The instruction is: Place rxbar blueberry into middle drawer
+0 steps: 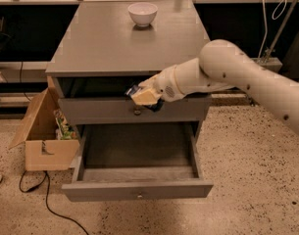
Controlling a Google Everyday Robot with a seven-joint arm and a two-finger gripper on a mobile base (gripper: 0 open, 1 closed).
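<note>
The rxbar blueberry (155, 105) is gripped in the closed gripper (142, 96) and mostly hidden by it; only dark wrapper edges are seen. The open middle drawer (139, 151) lies below the gripper.

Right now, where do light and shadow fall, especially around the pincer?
Camera view: light comes from above; the white bowl casts a soft shadow on the cabinet top; the middle drawer darkens toward its back; the recess under the top is nearly black; the pincer, shut on the rxbar blueberry at the upper drawer front, is brightly lit.
</note>
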